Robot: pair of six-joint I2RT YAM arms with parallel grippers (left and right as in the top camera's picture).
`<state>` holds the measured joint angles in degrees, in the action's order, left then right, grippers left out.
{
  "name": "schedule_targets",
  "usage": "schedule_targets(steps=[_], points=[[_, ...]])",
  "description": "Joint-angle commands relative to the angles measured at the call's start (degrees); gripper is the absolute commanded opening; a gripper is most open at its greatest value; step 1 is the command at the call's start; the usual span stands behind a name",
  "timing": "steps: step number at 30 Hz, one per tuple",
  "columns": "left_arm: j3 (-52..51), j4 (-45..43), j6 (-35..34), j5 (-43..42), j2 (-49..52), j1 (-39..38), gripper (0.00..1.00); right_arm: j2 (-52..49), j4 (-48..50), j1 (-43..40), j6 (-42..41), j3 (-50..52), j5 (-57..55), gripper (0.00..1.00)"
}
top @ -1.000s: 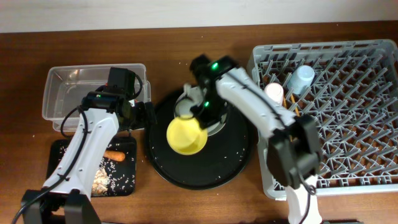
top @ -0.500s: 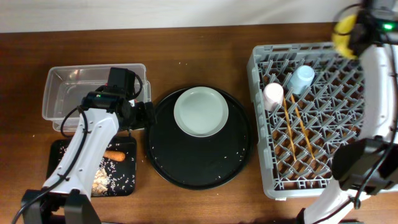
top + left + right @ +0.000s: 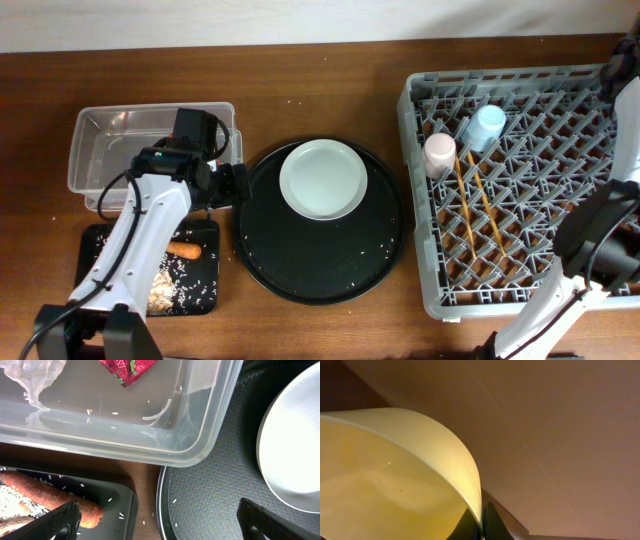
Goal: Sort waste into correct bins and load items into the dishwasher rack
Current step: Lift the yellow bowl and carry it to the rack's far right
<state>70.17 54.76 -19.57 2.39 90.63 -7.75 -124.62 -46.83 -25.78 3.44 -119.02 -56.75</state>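
Wooden tabletop [image 3: 300, 60]: carrot-like stick [image 3: 184, 250] and brown scraps [image 3: 165, 290] in shallow black rectangular tray [image 3: 88, 245]; red wrapper [image 3: 127, 369] and white tissue [image 3: 35, 375] in clear plastic tub [image 3: 100, 135], so the waste looks sorted. Left gripper [image 3: 165, 520] gapes empty. Grey-green round plate [image 3: 322, 180] unloaded; grey lattice rack [image 3: 560, 200] holds pink cup [image 3: 439, 153], blue cup [image 3: 487, 125], wooden chopsticks [image 3: 475, 205]. Right gripper [image 3: 479, 527] pinches the rim of the yellow bowl [image 3: 395, 475], not yet racked.

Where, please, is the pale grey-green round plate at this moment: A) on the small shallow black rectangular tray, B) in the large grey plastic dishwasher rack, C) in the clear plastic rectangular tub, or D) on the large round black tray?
D: the overhead view shows the pale grey-green round plate lying on the large round black tray, towards its upper part.
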Motion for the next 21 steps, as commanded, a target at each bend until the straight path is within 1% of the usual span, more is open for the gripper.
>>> schedule_targets(steps=[1,6,10,13,21], points=[[0.09,-0.07,-0.13,-0.02,-0.76,0.15,0.99,-2.89,-0.11,0.46,2.36,0.48,-2.40,0.04],[0.09,-0.07,-0.13,-0.04,-0.76,0.15,0.99,-4.48,-0.48,1.09,2.32,1.05,-2.21,0.04],[0.09,-0.04,-0.11,-0.04,-0.76,0.15,0.99,-4.50,0.15,2.49,2.34,4.70,-2.23,0.04],[0.09,-0.07,-0.13,-0.04,-0.76,0.15,0.99,-4.50,0.11,3.74,2.34,5.42,-2.45,0.04],[0.09,-0.07,-0.13,-0.04,-0.76,0.15,0.99,-4.50,-0.31,10.16,2.32,5.42,-2.23,0.04]])
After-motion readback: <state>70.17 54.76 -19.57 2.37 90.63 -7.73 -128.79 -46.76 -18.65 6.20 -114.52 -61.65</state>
